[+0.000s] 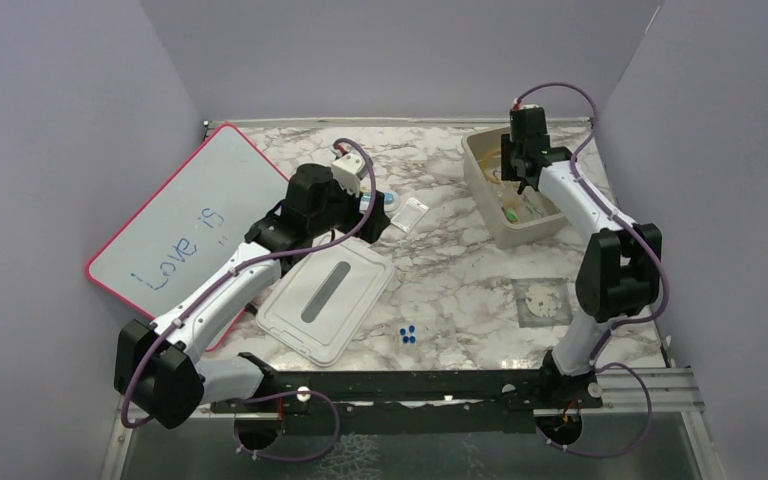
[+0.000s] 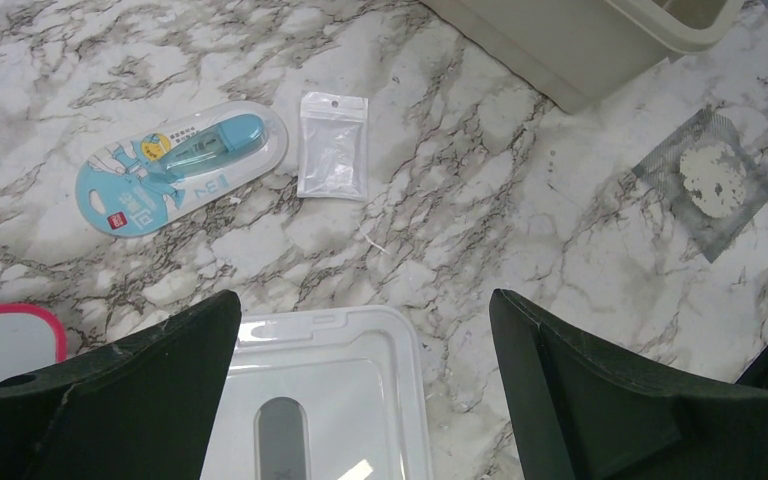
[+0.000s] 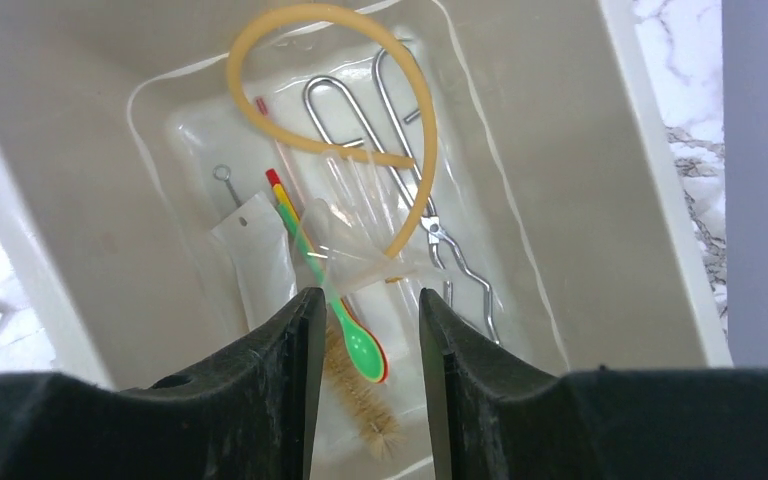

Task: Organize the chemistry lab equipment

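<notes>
From above: found the right gripper [image 1: 522, 185] over the beige bin [image 1: 480, 175], and the left gripper [image 1: 375, 215] well left of the bin, near a small clear pouch [image 1: 412, 214], probably lined up as the next pick.

Left wrist: showed jaws spread wide and holding nothing, with the small clear pouch lying flat outside the bin.

Right wrist: showed jaws partly parted and gripping nothing, high over the bin's amber tubing [image 3: 260, 50], metal forceps [image 3: 438, 232], a green stick [image 3: 360, 345] and a crumpled clear bag [image 3: 360, 255], seemingly gathered there for tidiness

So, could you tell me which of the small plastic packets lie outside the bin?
The clear packet on the marble, beside the blue card; another packet, with four blue pieces, lies at the front of the table.
</notes>
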Robot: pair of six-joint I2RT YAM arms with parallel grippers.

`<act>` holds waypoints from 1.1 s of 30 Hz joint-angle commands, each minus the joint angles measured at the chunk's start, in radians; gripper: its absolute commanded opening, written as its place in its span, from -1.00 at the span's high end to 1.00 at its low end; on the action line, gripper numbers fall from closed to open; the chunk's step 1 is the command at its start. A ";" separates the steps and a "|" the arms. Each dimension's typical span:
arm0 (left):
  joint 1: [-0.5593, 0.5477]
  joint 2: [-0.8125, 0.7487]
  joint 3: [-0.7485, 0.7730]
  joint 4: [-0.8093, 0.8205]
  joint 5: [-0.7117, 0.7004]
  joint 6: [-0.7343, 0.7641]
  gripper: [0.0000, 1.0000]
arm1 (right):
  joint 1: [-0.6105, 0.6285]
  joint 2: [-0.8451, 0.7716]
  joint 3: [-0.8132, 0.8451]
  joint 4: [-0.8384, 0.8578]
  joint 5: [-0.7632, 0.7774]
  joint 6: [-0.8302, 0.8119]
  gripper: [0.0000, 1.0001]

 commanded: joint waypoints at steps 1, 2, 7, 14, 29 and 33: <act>-0.001 0.007 -0.009 0.031 -0.009 -0.009 -0.95 | 0.023 -0.096 0.037 -0.053 -0.030 0.057 0.12; -0.001 0.009 -0.009 0.031 -0.016 -0.011 -0.95 | 0.038 -0.109 0.041 -0.053 -0.064 0.067 0.13; -0.001 0.008 -0.010 0.031 -0.052 -0.017 -0.95 | 0.164 -0.147 0.075 -0.039 -0.123 0.107 0.11; -0.001 0.003 -0.013 0.026 -0.159 -0.027 -0.95 | 0.316 -0.044 0.086 0.043 -0.214 0.162 -0.16; 0.000 0.022 -0.013 0.021 -0.181 -0.024 -0.95 | 0.346 0.288 0.120 0.108 -0.253 0.278 -0.35; 0.000 0.027 -0.012 0.021 -0.165 -0.023 -0.95 | 0.346 0.336 0.155 0.099 -0.246 0.253 -0.33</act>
